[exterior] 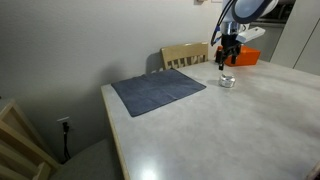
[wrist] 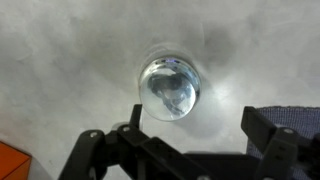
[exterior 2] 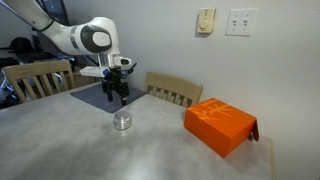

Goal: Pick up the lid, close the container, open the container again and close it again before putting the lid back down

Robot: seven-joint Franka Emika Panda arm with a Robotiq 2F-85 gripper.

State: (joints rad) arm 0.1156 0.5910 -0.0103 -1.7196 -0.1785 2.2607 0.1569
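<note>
The hand [exterior 2: 116, 98] is hanging with fingers spread wide and empty, directly above the small round jar [wrist: 169, 88]. The jar is standing on the counter [exterior: 200, 130], at the centre of the wrist view. An orange box [exterior 2: 220, 125] is lying at right.

Soft, even indoor light fills both exterior views, and the pale marbled desk [exterior: 165, 160] carries a small bright glare spot near its front edge. In the wrist view the small round silvery jar [wrist: 169, 88] glints with bright reflections above a faint shadow. The dark tool [wrist: 188, 138] is blurred. All pictures are coarse.
</note>
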